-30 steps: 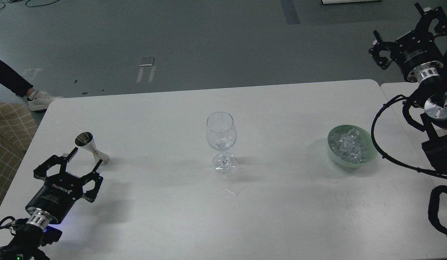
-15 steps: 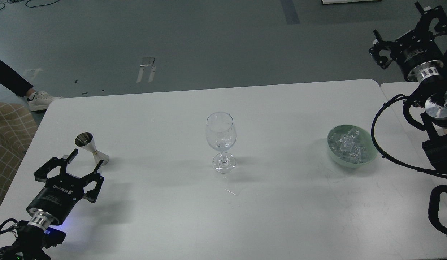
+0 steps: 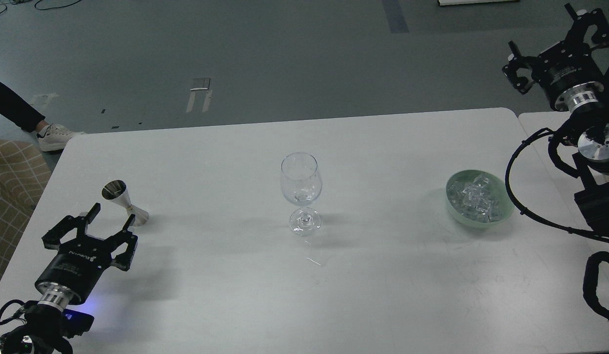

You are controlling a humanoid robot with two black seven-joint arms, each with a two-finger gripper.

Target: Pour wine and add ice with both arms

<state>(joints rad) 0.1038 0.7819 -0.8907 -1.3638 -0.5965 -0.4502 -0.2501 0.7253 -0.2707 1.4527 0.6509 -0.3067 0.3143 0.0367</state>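
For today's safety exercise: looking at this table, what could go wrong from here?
1. The jigger stands right by the open left pincer; a careless approach might tip it.
2. The wine glass is tall on a thin stem; a bump could topple it.
3. Ice is piled in the bowl; cubes may slip out.

Our left arm [image 3: 34, 319] runs off the bottom-left corner, and our right arm [image 3: 597, 196] leaves by the right edge, its cable loop cut there too. We cannot say whether the glass [image 3: 301, 189] holds liquid or an ice cube; its bowl is too clear to read. Right of the glass, the ice [image 3: 476, 197] in the bowl [image 3: 452, 206] blurs into one heap, so we cannot count cubes. Left of the glass, a person's leg [image 3: 14, 110] and a checked seat [image 3: 12, 191] are cut by the left edge. The desk [image 3: 304, 305] is cut off below.
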